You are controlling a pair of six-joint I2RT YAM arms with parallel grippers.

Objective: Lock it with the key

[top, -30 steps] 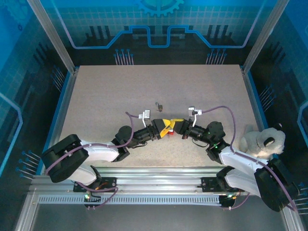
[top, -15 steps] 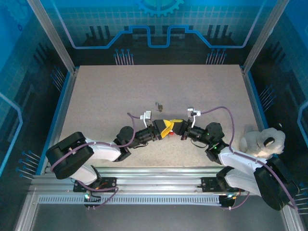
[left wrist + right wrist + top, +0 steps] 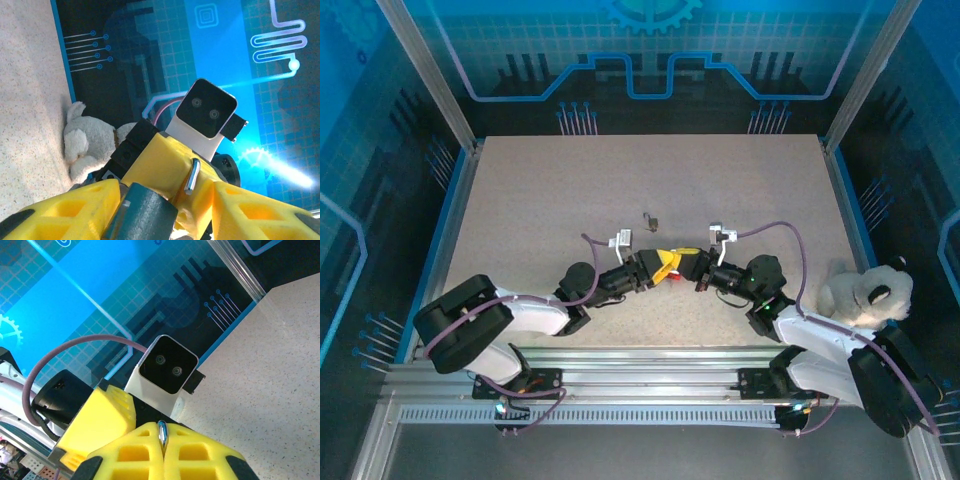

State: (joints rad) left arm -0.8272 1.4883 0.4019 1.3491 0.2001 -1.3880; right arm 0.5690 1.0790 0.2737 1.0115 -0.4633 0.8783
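Note:
In the top external view both grippers meet at mid-table, the left gripper (image 3: 664, 269) facing the right gripper (image 3: 683, 263). A bit of the red padlock (image 3: 671, 279) shows just below them. The right wrist view has the right gripper (image 3: 162, 434) shut on the padlock's silver shackle (image 3: 162, 432). In the left wrist view that shackle (image 3: 191, 176) sticks out of the right gripper's yellow fingers. The key's teal head (image 3: 145, 215) lies between the left gripper's (image 3: 165, 200) fingers, against the left finger (image 3: 65, 210), with a gap to the right finger (image 3: 260, 210). The key's blade is hidden.
A small brass-coloured padlock (image 3: 652, 220) lies on the table just beyond the grippers. A white stuffed toy (image 3: 865, 293) sits at the right table edge, also seen in the left wrist view as the toy (image 3: 92, 145). Blue walls close in the table.
The left gripper's jaws have narrowed around the key's head. The right gripper stays shut on the shackle.

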